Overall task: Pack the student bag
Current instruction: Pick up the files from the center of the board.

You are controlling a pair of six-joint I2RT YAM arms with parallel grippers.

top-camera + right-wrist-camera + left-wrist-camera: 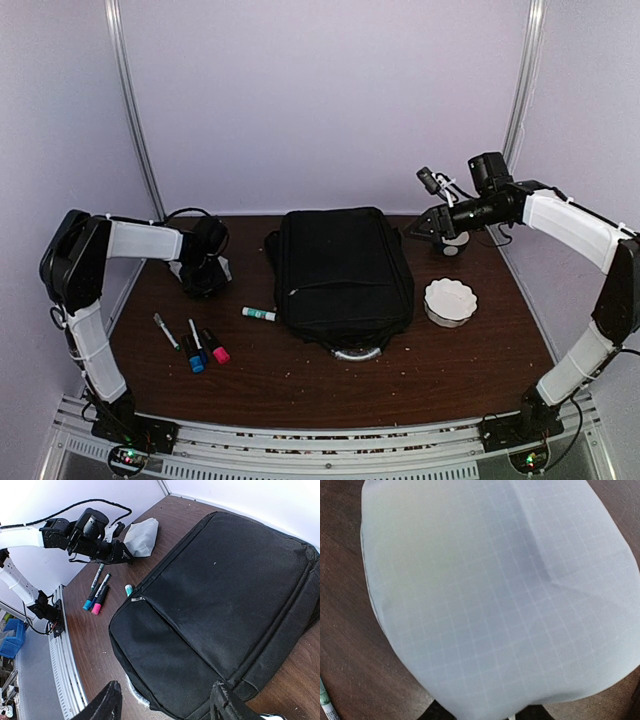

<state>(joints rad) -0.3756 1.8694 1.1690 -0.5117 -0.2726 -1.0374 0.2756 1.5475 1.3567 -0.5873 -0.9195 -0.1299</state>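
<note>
Black fabric student bag (345, 275) lies flat mid-table, apparently zipped shut, so packing seems not yet begun. Right gripper (165, 702) hovers near it, fingers wide and empty. Left gripper (120, 552) is at the small grey cloth (495, 605); its state I cannot tell. The next move probably calls for grasping the cloth.

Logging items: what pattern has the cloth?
The cloth: fine white grid on grey; left wrist view.
</note>
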